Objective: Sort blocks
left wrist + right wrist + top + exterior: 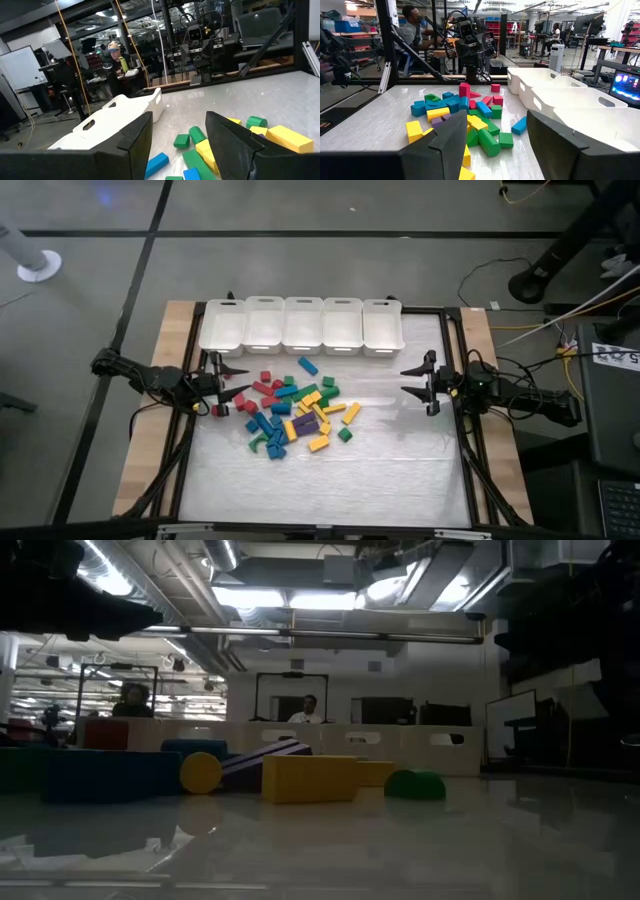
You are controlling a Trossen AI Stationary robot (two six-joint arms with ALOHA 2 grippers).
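A loose heap of small red, blue, green, yellow and purple blocks point(290, 412) lies flat on the white table top, left of centre; it also shows in the right wrist view point(465, 117). My left gripper point(233, 380) stands open at the table's left edge, level, pointing at the heap, with nothing between its fingers. My right gripper point(413, 382) stands open at the right edge, level, facing the heap from farther off, also with nothing in it. In the low view, near blocks point(308, 778) fill the left half; my grippers show dark at the upper left and upper right.
Several white bins point(302, 326) stand in a row along the table's far edge, behind the heap. A black frame point(455, 360) rims the table. Bare table top lies between the heap and my right gripper and toward the near edge. People sit in the room beyond.
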